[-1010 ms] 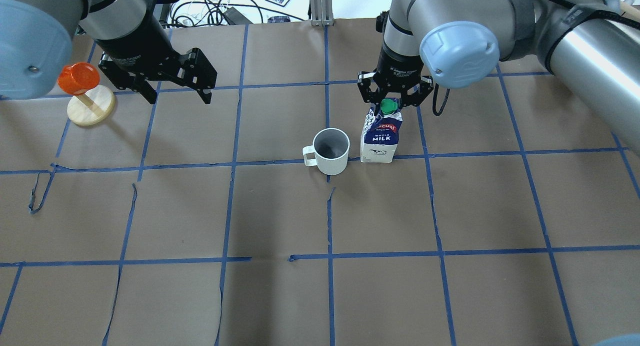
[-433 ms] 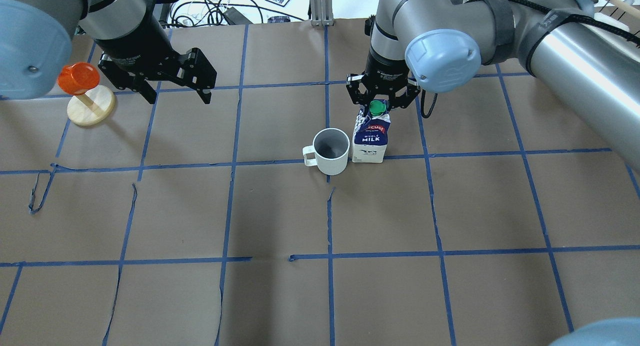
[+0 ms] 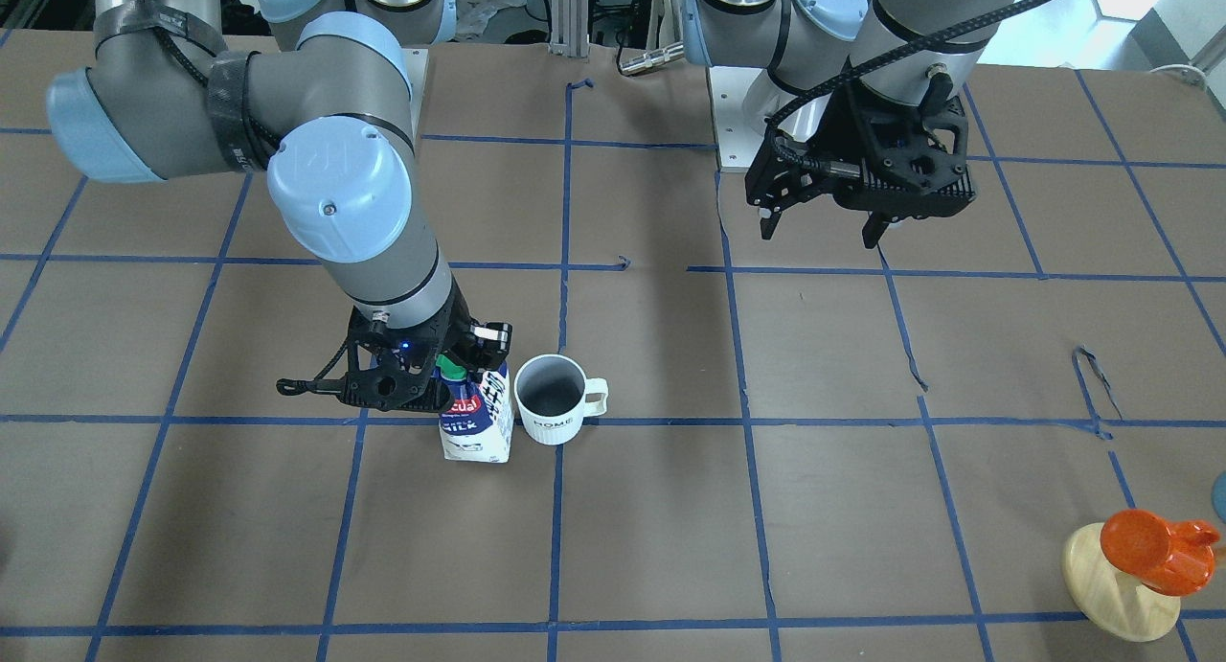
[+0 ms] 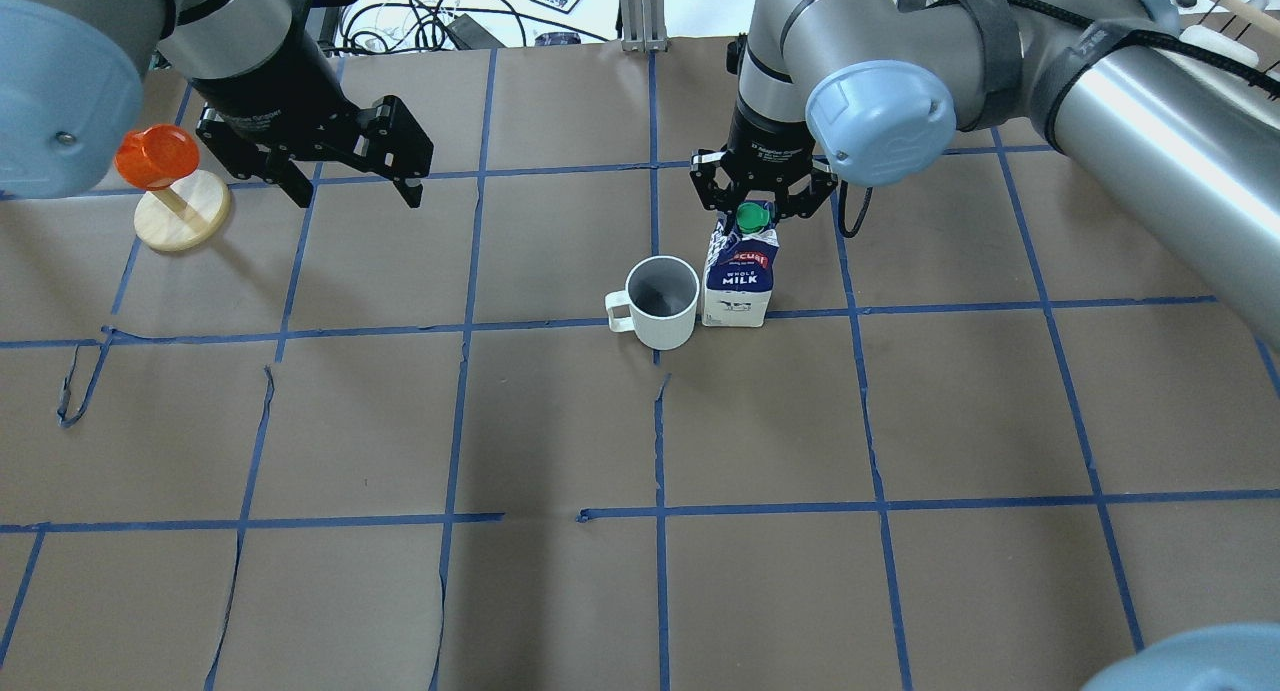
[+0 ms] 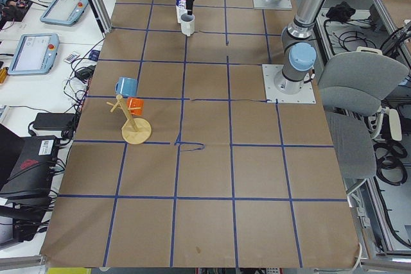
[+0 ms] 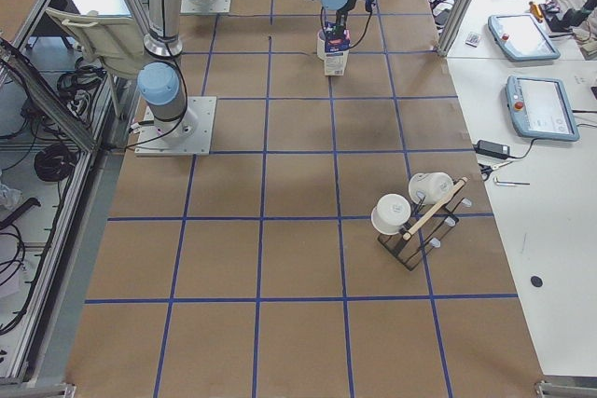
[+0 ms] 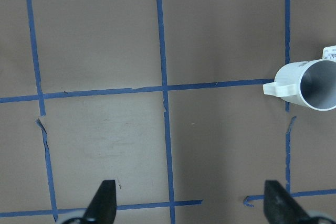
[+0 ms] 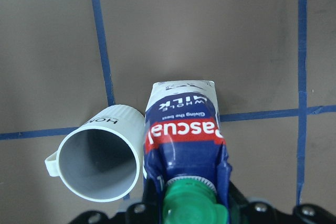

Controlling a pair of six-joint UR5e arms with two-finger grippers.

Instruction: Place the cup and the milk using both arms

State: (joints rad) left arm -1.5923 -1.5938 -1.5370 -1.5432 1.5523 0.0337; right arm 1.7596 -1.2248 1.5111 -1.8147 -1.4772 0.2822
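Observation:
The white ribbed cup (image 4: 660,301) stands near the table's middle, handle toward my left side; "HOME" shows in the front view (image 3: 551,400). The blue and white milk carton (image 4: 738,283) stands upright right beside it, on its right, about touching. My right gripper (image 4: 757,203) is shut on the carton's gable top by the green cap; the right wrist view shows the carton (image 8: 184,129) and the cup (image 8: 100,163) side by side. My left gripper (image 4: 355,193) is open and empty, high and far left of the cup (image 7: 310,83).
An orange cup (image 4: 157,156) hangs on a round wooden stand (image 4: 182,223) at the far left. A rack with white cups (image 6: 420,216) stands toward the table's right end. Cables (image 4: 430,21) lie beyond the far edge. Brown paper with blue tape lines covers the table.
My right gripper has carried the milk carton leftward, from a gap away to right beside the cup. The left arm and the cup have not moved.

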